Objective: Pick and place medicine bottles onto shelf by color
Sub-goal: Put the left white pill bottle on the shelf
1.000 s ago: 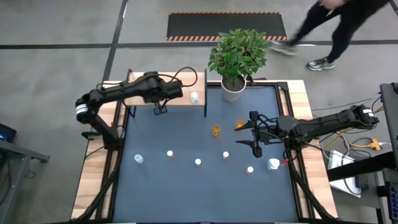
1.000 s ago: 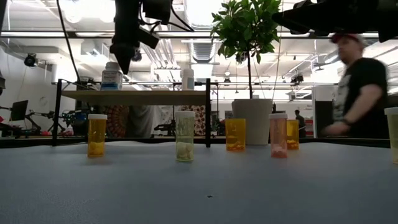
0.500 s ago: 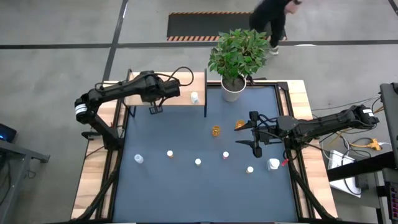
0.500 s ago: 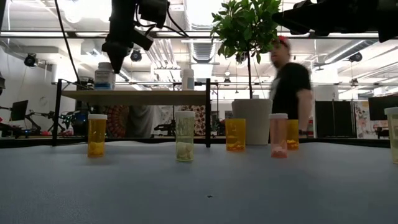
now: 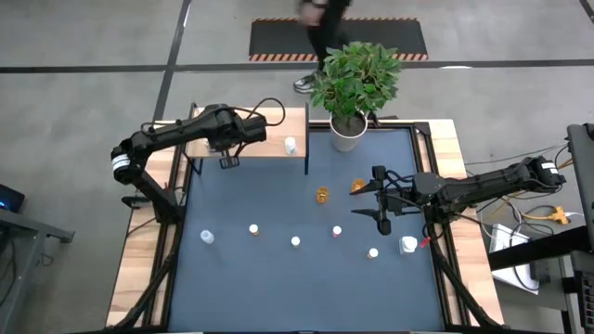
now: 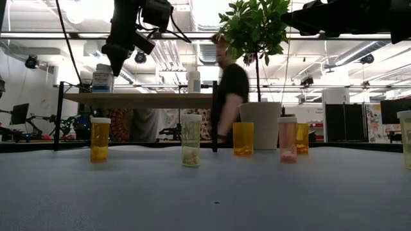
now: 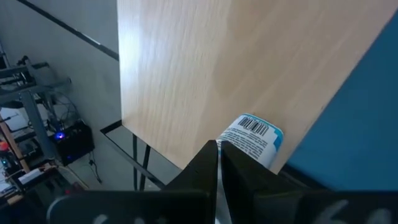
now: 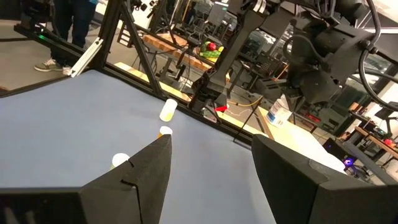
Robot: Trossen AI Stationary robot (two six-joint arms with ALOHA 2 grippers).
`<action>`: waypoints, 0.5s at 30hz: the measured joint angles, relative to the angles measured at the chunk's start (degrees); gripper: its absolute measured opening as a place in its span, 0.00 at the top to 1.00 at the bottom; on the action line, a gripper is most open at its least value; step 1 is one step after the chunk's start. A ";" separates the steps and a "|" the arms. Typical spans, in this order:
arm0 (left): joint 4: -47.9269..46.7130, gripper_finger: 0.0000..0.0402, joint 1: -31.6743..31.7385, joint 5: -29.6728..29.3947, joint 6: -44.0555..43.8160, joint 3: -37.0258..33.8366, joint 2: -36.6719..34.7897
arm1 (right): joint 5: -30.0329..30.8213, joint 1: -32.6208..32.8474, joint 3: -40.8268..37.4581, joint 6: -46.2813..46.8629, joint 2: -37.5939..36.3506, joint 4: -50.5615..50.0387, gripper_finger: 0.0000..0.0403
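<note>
Left gripper point(image 5: 228, 163) above the front edge of the shelf point(image 5: 269, 139), upper left of centre in the high view; fingers pressed nearly together with only a slit between, nothing held. Directly past those fingertips in the left wrist view, a white bottle with a blue-and-white barcode label point(image 7: 252, 139) upright on the light wood board. Same bottle at the shelf's left end in the low view point(image 6: 101, 77), gripper hanging just above and to its right. Second white bottle point(image 5: 290, 145) upright near the shelf's right end.

Right gripper point(image 5: 380, 198) right of centre over the dark blue table point(image 5: 260, 199), fingers spread wide, empty. Amber bottle point(image 5: 322, 195) just to its left; another amber bottle point(image 5: 358, 186) standing upright at its upper side.

Loose row of pale-capped bottles across the lower table, from the white one at left point(image 5: 207, 237) to the larger white one at right point(image 5: 408, 245). Potted plant point(image 5: 353, 83) at the table's top edge; person point(image 6: 230, 96) beyond it.
</note>
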 joint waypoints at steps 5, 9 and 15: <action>-0.01 1.00 1.26 0.44 0.06 -0.13 0.00 | 0.00 -0.02 0.00 0.02 0.02 0.00 0.47; -0.01 1.00 1.27 3.16 0.48 -0.16 -0.02 | 0.00 -0.02 0.00 0.02 0.02 0.00 0.47; -0.01 1.00 1.27 7.16 -0.03 -0.16 -0.76 | 0.00 -0.02 0.00 0.02 0.01 0.00 0.47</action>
